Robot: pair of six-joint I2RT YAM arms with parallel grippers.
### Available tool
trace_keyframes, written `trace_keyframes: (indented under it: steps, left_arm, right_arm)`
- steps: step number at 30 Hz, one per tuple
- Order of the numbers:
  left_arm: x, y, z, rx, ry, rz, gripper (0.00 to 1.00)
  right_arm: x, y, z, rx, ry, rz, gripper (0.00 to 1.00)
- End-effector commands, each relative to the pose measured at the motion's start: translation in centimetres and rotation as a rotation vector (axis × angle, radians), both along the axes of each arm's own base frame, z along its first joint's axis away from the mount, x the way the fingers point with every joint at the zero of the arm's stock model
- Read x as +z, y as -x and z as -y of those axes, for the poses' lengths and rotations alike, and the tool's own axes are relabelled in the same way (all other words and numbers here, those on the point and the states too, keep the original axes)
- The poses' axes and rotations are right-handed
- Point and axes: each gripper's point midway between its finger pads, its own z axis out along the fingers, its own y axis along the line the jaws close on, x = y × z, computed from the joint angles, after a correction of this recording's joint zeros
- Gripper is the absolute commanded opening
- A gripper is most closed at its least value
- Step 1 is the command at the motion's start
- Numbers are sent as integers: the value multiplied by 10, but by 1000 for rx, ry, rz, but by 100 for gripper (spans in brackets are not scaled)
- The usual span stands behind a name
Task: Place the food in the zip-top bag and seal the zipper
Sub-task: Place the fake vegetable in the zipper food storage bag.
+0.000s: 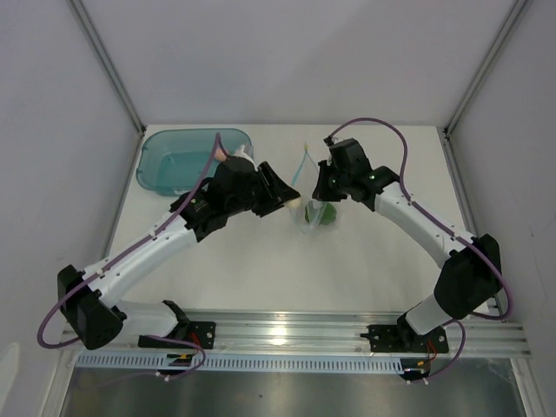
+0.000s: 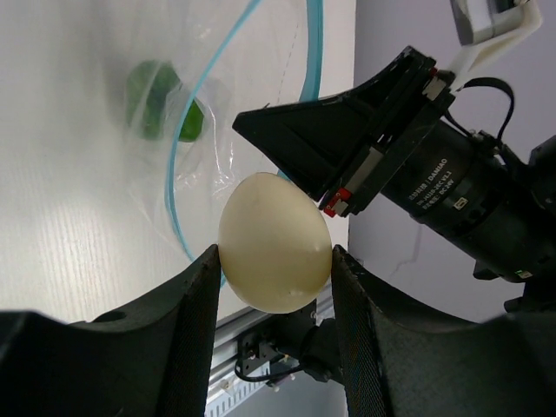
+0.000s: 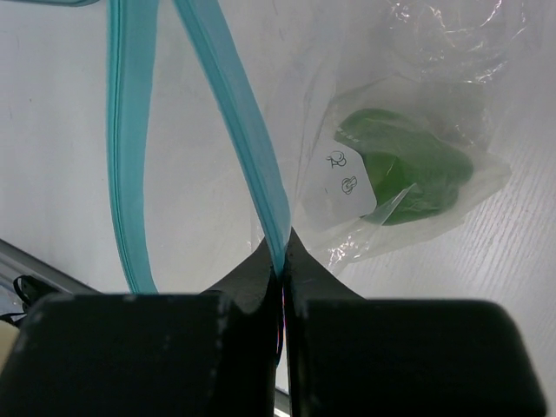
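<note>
So the left pincer point(image 2: 274, 261) is clamped on a cream egg point(image 2: 274, 230) just beside the mouth of the zip-top bag point(image 3: 452, 43); the right pincer point(image 3: 280, 261) is pinched tight on the zipper point(image 3: 234, 148), holding that mouth open, green pepper point(image 3: 404, 178) already inside the bag. Risk imo: the floppy mouth sags, the egg clips the rim and rolls away. Only the right wrist view shows that pinch; overhead the arms hide it.

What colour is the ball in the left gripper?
Pale cream. The ball in the left gripper shows best in the left wrist view.
</note>
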Motion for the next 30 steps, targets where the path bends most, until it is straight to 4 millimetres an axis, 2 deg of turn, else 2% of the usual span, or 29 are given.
trace_keyframes:
  steps: [1,4,13,21,29,30]
  left_arm:
    - [6,2,16,-16,30,2,1]
    - [-8,1,21,-5,1,-14,1]
    - [-30,-7,34,-13,-25,-57,1]
    - [-35,-13,43,-24,-35,-69,0]
    - [-43,-16,45,-24,-49,-79,1]
    - [-42,-17,46,-25,-49,-77,4]
  right_arm:
    - [37,2,-5,-4,-60,74,0]
    - [40,5,-4,-2,-65,75,0]
    - [43,15,-5,9,-75,79,0]
    - [38,21,-9,20,-76,69,0]
    - [43,21,-9,21,-81,79,0]
    - [42,21,-9,22,-81,77,0]
